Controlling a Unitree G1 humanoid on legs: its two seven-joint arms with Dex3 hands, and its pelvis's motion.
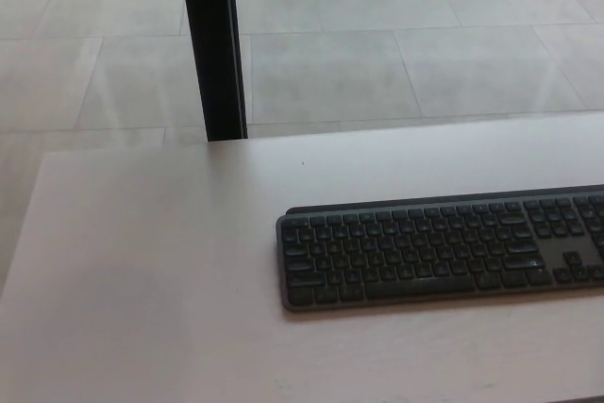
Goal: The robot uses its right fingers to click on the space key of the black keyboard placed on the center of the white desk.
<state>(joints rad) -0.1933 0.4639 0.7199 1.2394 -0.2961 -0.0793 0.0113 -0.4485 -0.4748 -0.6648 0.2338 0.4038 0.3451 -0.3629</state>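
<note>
Neither hand visible — state unknowable, black keyboard [444, 250] flat on white desk [151, 261], cut off at right edge

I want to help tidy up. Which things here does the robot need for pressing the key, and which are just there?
Needed: black keyboard, its space key, white desk.
Just there: black post, tiled floor.

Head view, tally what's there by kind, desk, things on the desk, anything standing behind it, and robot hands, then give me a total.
White desk: 1
Black keyboard: 1, running off the right edge of the picture
Black post behind the desk: 1
Robot hands in view: 0
Total: 3
</note>
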